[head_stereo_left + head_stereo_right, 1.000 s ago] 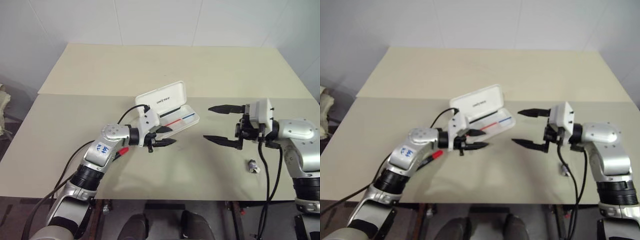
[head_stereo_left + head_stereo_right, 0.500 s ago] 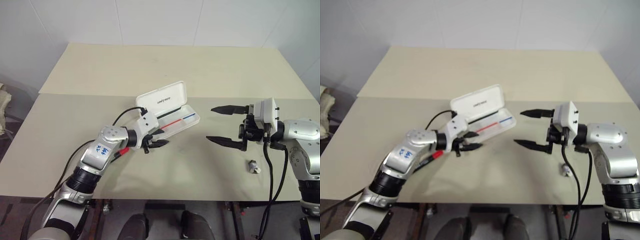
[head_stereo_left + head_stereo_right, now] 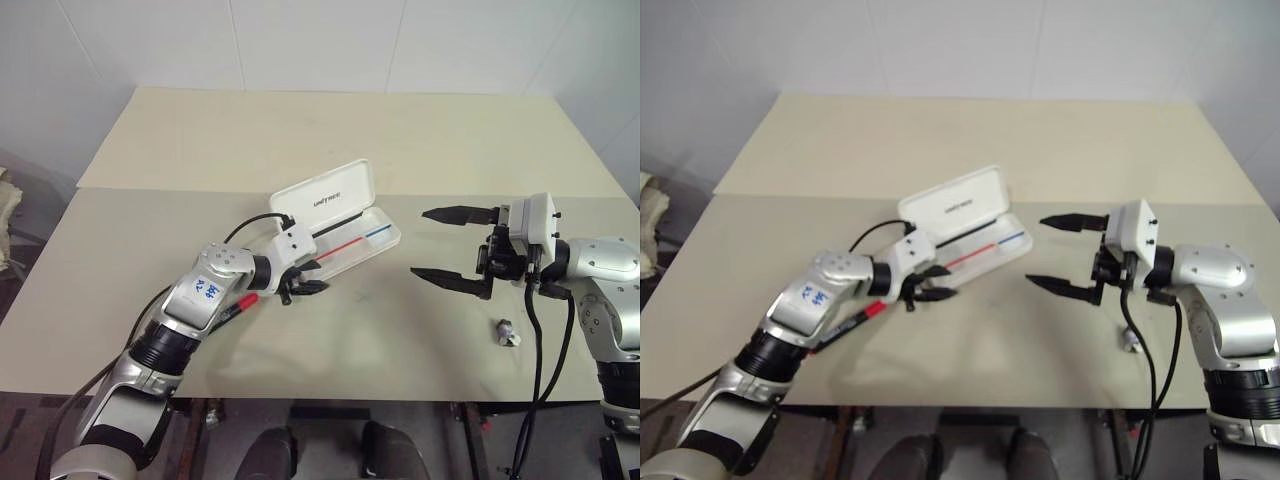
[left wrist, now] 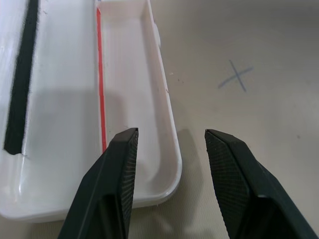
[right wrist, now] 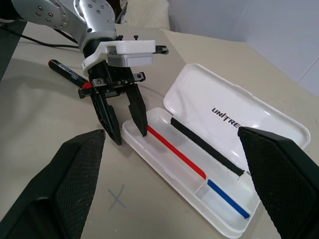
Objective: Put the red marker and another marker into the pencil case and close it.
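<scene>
1 pencil case point(image 3: 345, 222), 1 red marker point(image 5: 67, 71), 1 small grey-white object point(image 3: 508, 333), 2 pincers.

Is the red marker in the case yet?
No, the red marker lies on the table behind the left gripper, outside the open case.

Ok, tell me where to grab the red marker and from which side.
Take the red marker by its dark barrel, from above, with the left pincer set across it. It lies flat on the table, long and slim, so only its sides offer a hold.
</scene>
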Action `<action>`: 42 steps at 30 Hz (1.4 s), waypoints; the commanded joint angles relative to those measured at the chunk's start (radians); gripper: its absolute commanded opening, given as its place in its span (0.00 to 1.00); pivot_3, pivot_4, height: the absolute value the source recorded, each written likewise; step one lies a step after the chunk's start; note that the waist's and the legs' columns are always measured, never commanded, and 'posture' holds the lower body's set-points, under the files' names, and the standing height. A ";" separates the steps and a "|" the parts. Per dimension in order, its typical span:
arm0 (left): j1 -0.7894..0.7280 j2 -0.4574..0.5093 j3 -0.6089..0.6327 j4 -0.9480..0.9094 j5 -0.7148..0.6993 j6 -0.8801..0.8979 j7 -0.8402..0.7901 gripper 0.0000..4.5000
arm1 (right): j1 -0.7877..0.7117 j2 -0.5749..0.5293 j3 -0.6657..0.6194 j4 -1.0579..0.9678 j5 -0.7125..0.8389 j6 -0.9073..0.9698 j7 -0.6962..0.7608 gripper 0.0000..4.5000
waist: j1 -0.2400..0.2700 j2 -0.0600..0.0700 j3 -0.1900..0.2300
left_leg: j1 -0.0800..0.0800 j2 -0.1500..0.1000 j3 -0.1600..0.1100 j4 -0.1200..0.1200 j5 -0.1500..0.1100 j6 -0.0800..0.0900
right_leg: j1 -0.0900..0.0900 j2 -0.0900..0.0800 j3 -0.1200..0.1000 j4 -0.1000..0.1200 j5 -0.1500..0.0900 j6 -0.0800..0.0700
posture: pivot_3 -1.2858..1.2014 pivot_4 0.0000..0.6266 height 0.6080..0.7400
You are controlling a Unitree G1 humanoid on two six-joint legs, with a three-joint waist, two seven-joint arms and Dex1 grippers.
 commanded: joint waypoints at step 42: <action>-0.103 0.020 -0.223 -0.074 0.038 0.040 -0.364 0.01 | 0.192 -0.159 -0.188 -0.062 0.085 0.100 0.066 1.00 | 0.023 0.000 -0.001 | -0.002 -0.001 0.001 0.003 -0.004 0.005 | 0.000 -0.001 0.000 0.000 0.000 0.000 | 0.52 0.24 1.00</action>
